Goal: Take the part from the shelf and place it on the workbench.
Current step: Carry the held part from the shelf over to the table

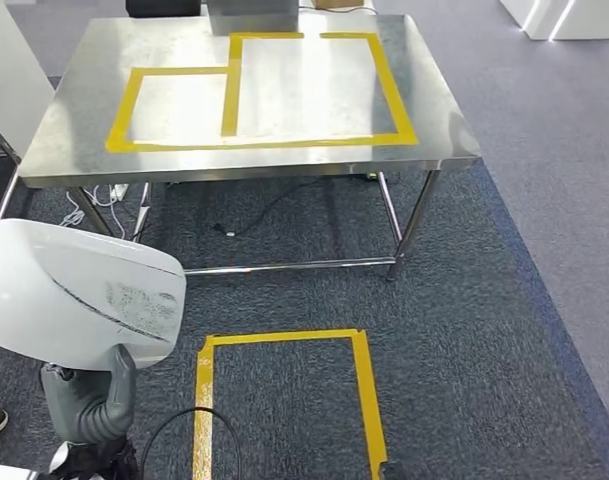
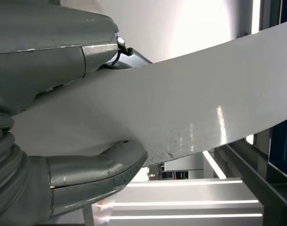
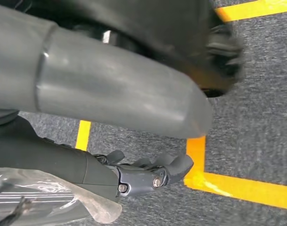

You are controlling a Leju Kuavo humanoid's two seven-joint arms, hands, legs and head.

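Steel workbench [image 1: 67, 120] on grey carpet [image 1: 474, 330]

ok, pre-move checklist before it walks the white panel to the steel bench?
1. Grip: left hand clamps the white curved panel part between thumb and fingers: ok.
2. Drop zone: yellow-taped rectangles on the stainless steel workbench are bare: ok.
3. Path: grey carpet to the bench is clear: ok.
4. Cables under the bench, near the front legs: not ok, watch feet.
5. Right hand holds nothing, fingers loosely curled: ok.
6. Panel's far edge clearance: cannot tell.
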